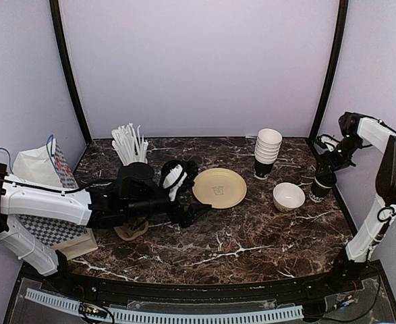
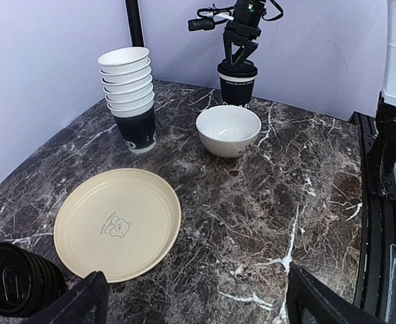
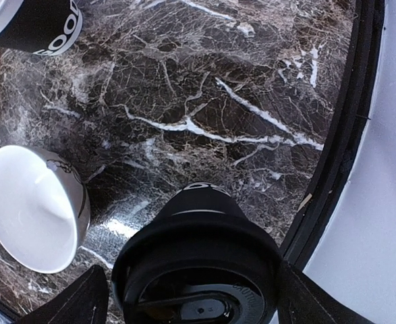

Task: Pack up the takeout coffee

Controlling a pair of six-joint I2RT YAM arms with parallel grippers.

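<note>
1. Dark marbled tabletop (image 1: 251,236) carries everything. The lidded cup (image 3: 198,263) stands upright near its far right edge, just beside the bowl (image 3: 29,209).
2. The right fingers (image 3: 83,300) bracket the cup's lid from above, one on each side. Whether they press the rim or sit just off it, I cannot tell.
3. The left fingers (image 2: 76,304) hang spread wide and empty, well above the tabletop near the plate (image 2: 117,223).
4. The step in hand looks to be letting go of this cup's lid. A hold on the lid alone seems risky, since the lid could pull off under the cup's weight. Closing lower, on the paper wall under the rim, would be safer.
5. Squeeze gently: paper will likely dent, and a dent could spring the lid.
6. Lift straight up and keep the cup upright before moving sideways, so that it clears the bowl and the cup stack (image 2: 130,94).
7. The bag (image 1: 39,165) sits far left, well apart, so a handover seems likely. Leave free wall for the left fingers.
</note>
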